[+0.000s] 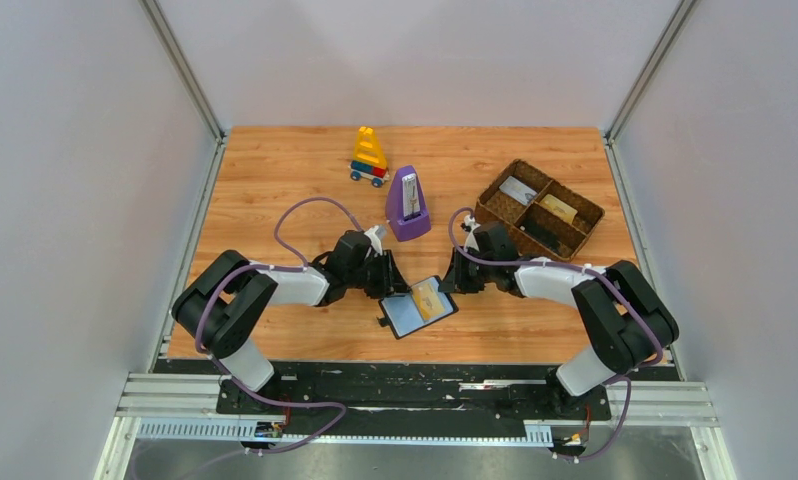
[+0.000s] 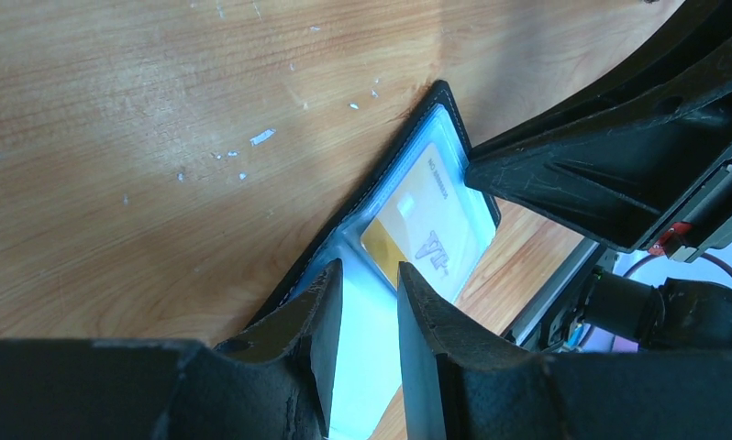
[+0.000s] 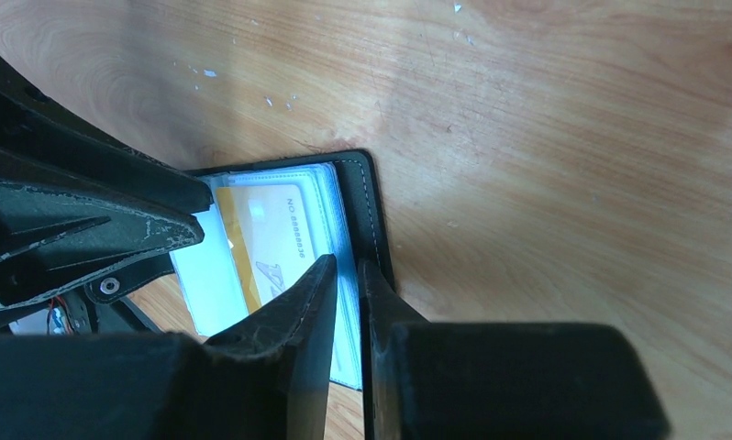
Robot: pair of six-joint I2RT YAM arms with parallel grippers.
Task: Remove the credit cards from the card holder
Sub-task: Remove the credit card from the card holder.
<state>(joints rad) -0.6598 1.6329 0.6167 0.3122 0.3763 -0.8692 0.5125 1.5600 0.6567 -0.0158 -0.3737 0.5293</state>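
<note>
The yellow-orange card [image 3: 261, 243] sits inside a clear sleeve of the card holder [image 3: 378, 229], which lies open on the table [image 1: 275, 170], close to the middle of the near edge. I judge the card to be light, thin and stiff, with a smooth face that will slip under my pads. It gives me nothing to take hold of except its edge. The sleeve over it looks soft and glossy, so I expect it to cling to the card and to bend if I pull. The holder itself is flat and light, and I think it will slide on the wood if nothing keeps it down. The best place to take the card is, in my judgement, the short end nearest the sleeve opening, pinched by the edge and drawn out flat along the sleeve.

My right gripper [image 3: 346, 275] is at the black rim on that side. Its jaws are almost together, one finger over the card and one at the rim. I cannot tell if they really pinch something. My left gripper [image 2: 370, 284] is over the other, pale blue panel, jaws apart, gripping nothing that I see.

Further out, toward the far right corner, stands a brown woven tray [image 1: 565, 188]. A purple metronome-shaped thing [image 1: 407, 210] and a block toy [image 1: 369, 158] are toward the far edge.
</note>
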